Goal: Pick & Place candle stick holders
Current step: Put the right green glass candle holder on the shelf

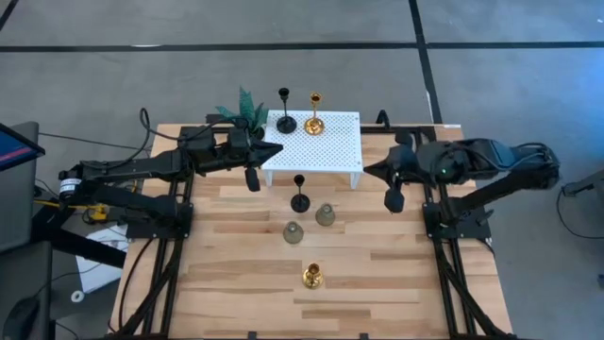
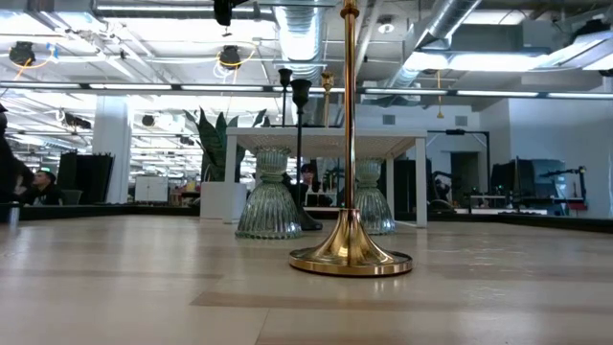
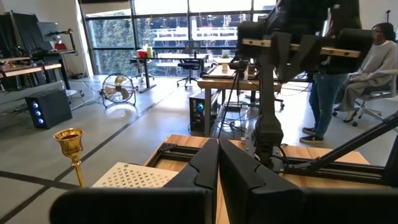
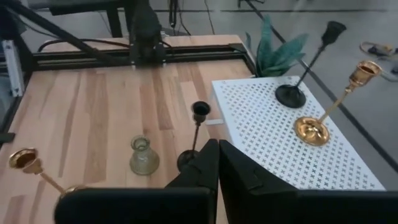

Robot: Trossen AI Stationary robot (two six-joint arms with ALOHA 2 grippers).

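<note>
**Ana:** Going left to right, what did the table hold?

**Ben:** The left gripper [image 1: 274, 149] hung at the left edge of the white perforated platform [image 1: 332, 151], fingers pressed together on nothing. Behind it stood a small green potted plant [image 1: 243, 107]. On the platform stood a slim black stemmed holder [image 1: 285, 121] and, just beside it, a shiny gold holder [image 1: 313, 123].

**Ana:** And on the bare wood?

**Ben:** A second black holder [image 1: 300, 196] stood just in front of the platform, with two squat grey-green glassy holders near it, one nearer the front [image 1: 293, 231] and one to its right [image 1: 325, 215]. The other gold holder [image 1: 312, 276] stood alone, toward the front edge. The right gripper [image 1: 368, 169] was moving just off the platform's right edge, also clamped shut and empty.

**Ana:** What could have gone wrong from there?

**Ben:** The stemmed ones looked top-heavy: thin rods on small round bases. A sideways nudge would likely have tipped one, and the black holder on the wood stood close enough to the glass pair to knock them. The polished gold stem looked slippery for a pinch. The ribbed bell-shaped glass seemed steadier but wider, so shut fingers would have had to open well first.
</note>
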